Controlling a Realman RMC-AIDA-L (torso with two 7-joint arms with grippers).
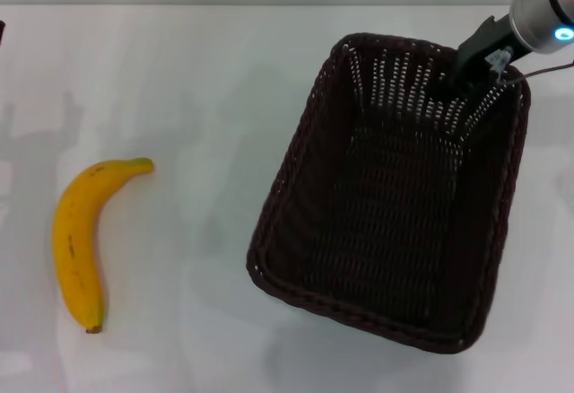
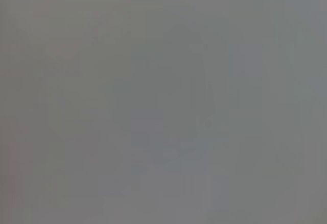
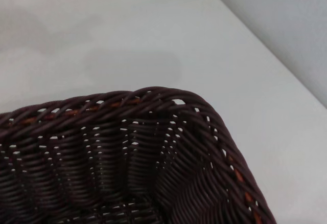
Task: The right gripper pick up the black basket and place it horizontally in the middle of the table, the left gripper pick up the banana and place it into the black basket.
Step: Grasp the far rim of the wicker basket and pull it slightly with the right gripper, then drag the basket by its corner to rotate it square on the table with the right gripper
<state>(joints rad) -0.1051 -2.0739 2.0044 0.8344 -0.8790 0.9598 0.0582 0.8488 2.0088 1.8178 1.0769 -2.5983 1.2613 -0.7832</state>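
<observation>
While the left tool is nowhere in the head view and its wrist camera gives only flat grey, I can't tell its state. Going left to right on the table [image 1: 197, 61]: banana [image 1: 78, 242] lies at roughly 9 o'clock of the scene, flat on the table, long axis running near 12-to-6, greenish stem tip pointing toward 1 o'clock, dark end at 6, curve bulging to 9. Nothing touches it. Well apart from it, at about 3 o'clock, sits the black basket [image 1: 296, 178], open side up, long axis skewed roughly 1-to-7, nothing inside. Right tool [image 1: 466, 68] comes in from 1 o'clock, blue ring lit on the wrist, black fingers down at the basket's far wall near its far right corner; looks like they straddle the rim, but I can't tell how far apart they are or whether they grip it. Right wrist view shows a basket corner [image 3: 168, 95] close up, braided rim, white table beyond it.
</observation>
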